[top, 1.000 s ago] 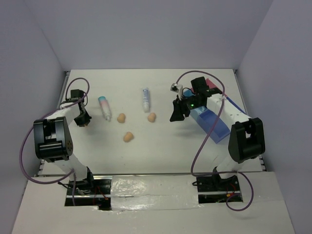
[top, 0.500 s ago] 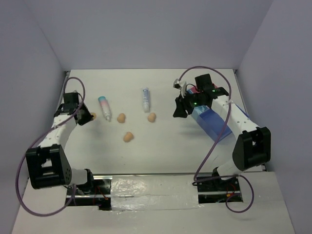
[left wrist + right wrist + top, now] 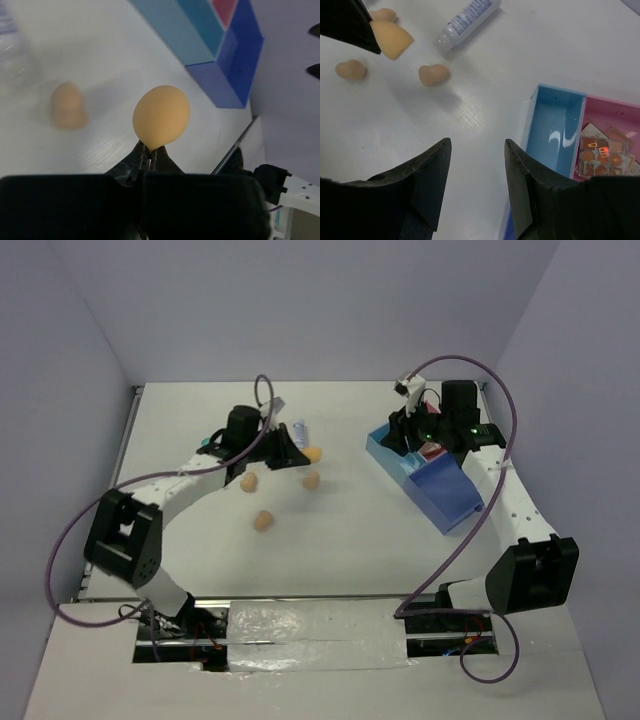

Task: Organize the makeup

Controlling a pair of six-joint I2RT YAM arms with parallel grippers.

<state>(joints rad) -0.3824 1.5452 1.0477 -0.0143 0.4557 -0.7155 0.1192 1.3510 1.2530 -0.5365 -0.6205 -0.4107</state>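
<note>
Clearly, left wrist shows left claw (image 3: pixel 148 151) pinching sponge (image 3: pixel 161 116); right claw (image 3: pixel 476 149) gapes empty.

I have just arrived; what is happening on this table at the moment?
The left gripper is shut on the narrow end of a peach sponge and holds it above the table. The right gripper hangs open and empty near the blue and pink tray, where a palette lies in the pink compartment. Three other sponges and a white tube lie on the table.
</note>
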